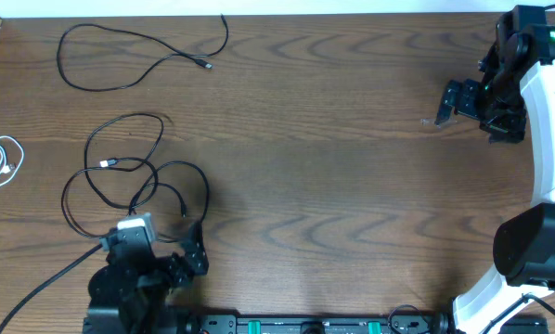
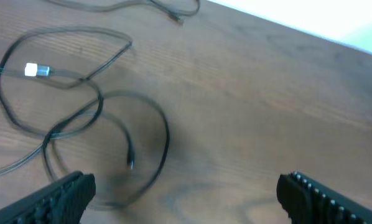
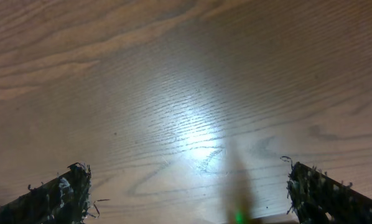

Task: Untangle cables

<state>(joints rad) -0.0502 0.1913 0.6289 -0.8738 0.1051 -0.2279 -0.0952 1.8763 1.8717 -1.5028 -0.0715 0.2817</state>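
Roughly: one wooden table [image 1: 333, 186]. Two grippers: left gripper [image 1: 192, 258] near left, jaws wide apart, holding nothing; right gripper [image 1: 447, 102] far right, jaws wide apart over bare wood. Three cables, separate, all left: looped black cable [image 1: 110, 164] just beyond left gripper, second black cable [image 1: 205, 65] far left, small white cable [image 1: 1, 162] at left edge.

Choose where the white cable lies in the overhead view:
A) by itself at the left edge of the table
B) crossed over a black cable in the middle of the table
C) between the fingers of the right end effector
A: the white cable lies by itself at the left edge of the table, touching no other cable.
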